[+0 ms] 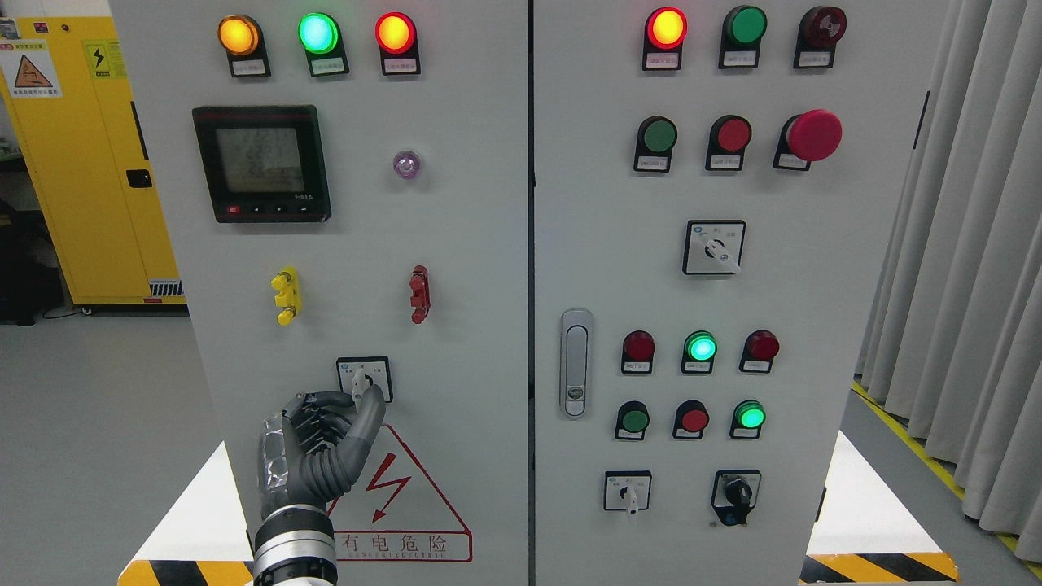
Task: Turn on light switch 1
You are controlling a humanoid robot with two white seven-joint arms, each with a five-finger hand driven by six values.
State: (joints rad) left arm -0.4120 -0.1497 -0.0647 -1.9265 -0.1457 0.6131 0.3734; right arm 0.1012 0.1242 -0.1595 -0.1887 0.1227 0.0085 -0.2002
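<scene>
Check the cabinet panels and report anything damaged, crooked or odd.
Nothing stands out. Lamps, buttons and the rotary switch sit square on the cabinet door. The left hand reaches the switch.

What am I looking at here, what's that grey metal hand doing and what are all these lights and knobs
This is a single view from a camera on a humanoid robot's head. It faces a grey electrical cabinet with two doors carrying indicator lamps, push buttons, a digital meter and several rotary switches. The robot's left hand comes up from the bottom left, its fingers curled, with fingertips at a small rotary switch on the left door. Whether it actually grips the knob is hard to tell. The right hand isn't visible.
</scene>
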